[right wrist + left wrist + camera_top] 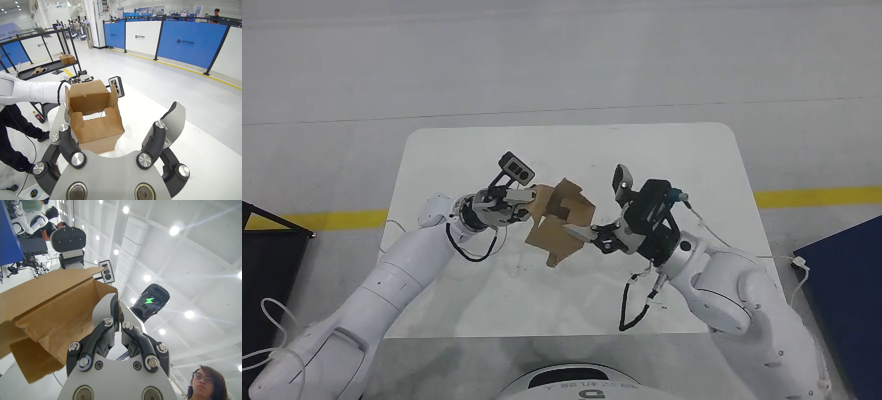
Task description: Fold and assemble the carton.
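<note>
Site was an industrial robotics lab hall: blue-and-white partition panels (191, 45), yellow floor line (817, 195), metal shelving rack (56, 65), another white robot (34, 218), ceiling lights (174, 230).

The carton (51, 313) runs off the left wrist view's edge, and its pinched rim is hidden between the pads of the left gripper (118, 309). In the right wrist view, the carton's near wall disappears behind the right gripper (121, 113), and a flap partly covers one fingertip.

A white table (682, 160) with rounded corners is seen set on a pale grey floor (562, 60) that is crossed by a yellow line (822, 196).
</note>
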You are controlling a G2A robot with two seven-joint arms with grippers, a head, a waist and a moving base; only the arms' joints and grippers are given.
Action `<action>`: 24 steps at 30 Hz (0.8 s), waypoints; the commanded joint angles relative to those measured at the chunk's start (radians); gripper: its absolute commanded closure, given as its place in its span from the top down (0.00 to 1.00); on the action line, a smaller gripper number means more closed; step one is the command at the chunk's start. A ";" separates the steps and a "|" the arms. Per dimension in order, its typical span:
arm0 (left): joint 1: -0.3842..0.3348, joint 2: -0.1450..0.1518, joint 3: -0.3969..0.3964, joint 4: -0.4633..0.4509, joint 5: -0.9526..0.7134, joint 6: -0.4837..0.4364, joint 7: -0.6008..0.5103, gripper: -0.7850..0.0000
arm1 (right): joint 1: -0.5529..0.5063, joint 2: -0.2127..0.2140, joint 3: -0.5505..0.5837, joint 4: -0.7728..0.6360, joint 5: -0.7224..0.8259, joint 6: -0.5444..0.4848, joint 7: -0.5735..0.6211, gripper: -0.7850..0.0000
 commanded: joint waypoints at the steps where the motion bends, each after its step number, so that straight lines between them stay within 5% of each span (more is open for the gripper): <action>1: 0.001 0.001 0.000 -0.002 -0.001 -0.002 0.000 0.00 | 0.009 -0.001 -0.013 0.002 -0.026 0.012 0.018 1.00; 14: 0.006 0.005 -0.003 -0.009 -0.002 -0.002 0.000 0.00 | 0.079 -0.011 -0.105 0.034 -0.056 0.044 0.164 1.00; 24: 0.013 0.009 -0.006 -0.005 0.002 -0.002 0.000 0.00 | 0.055 -0.012 -0.051 0.043 0.084 0.010 0.034 1.00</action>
